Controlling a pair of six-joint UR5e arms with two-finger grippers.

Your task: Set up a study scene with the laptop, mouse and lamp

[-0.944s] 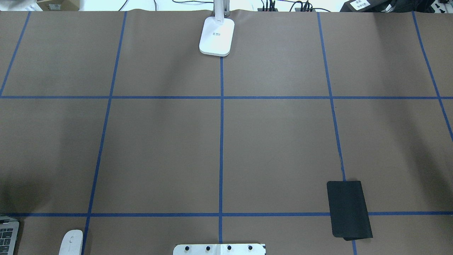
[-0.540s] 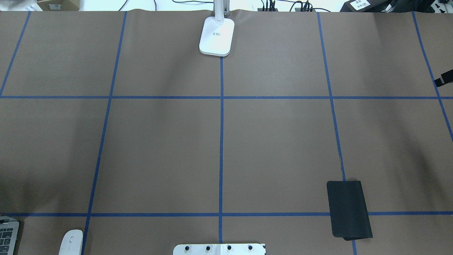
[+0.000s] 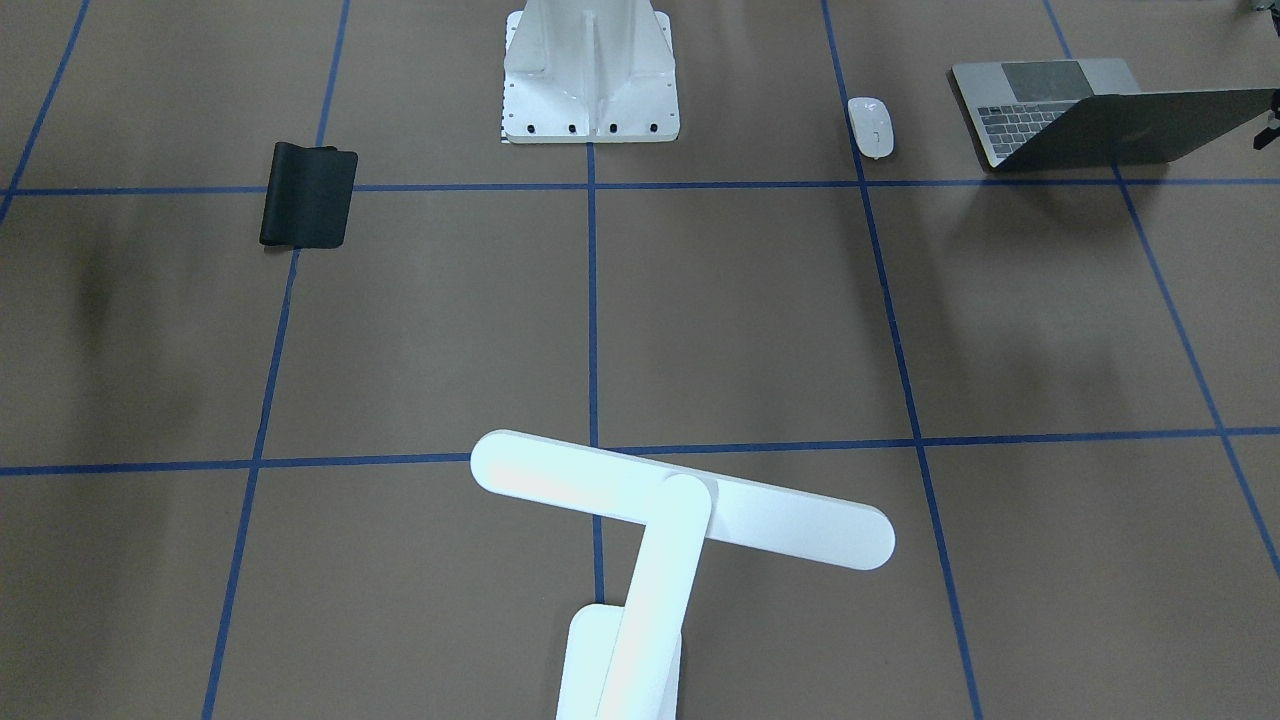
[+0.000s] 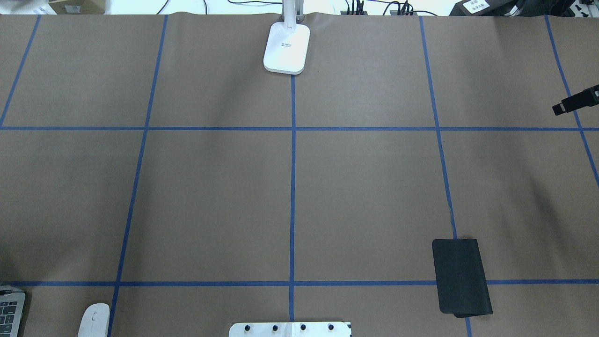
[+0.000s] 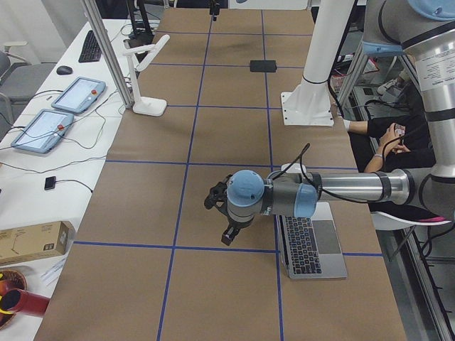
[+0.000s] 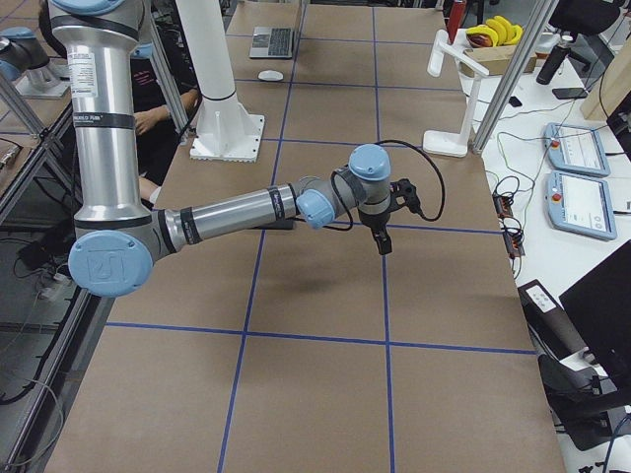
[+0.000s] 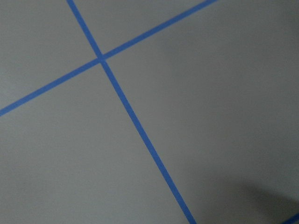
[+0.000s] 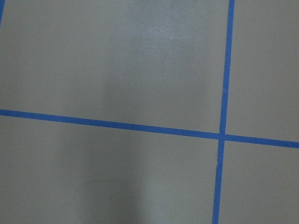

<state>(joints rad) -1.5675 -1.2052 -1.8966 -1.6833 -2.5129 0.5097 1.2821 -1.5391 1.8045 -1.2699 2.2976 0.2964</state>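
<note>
The laptop [image 3: 1080, 125] stands open at the robot's near left corner and shows at the overhead view's edge [image 4: 9, 312]. The white mouse [image 3: 871, 126] lies beside it [image 4: 94, 319]. The white lamp [image 3: 650, 540] stands at the table's far middle, its base [image 4: 287, 47] on the blue centre line. My left gripper [image 5: 227, 233] hovers just beyond the laptop [image 5: 313, 245]; it is open. My right gripper [image 6: 383, 244] hangs over bare table on the right. Only its dark tip [image 4: 561, 108] shows overhead, but it is open.
A flat black pad [image 4: 461, 276] lies at the near right [image 3: 308, 195]. The white ribbed pedestal [image 3: 590, 70] stands at the robot's middle edge. Blue tape lines grid the brown table [image 4: 365, 196]. Both wrist views show only table and tape.
The right gripper's dark tip has come into the overhead view from the right edge and moved further left. The laptop, mouse, lamp and pad have not moved.
</note>
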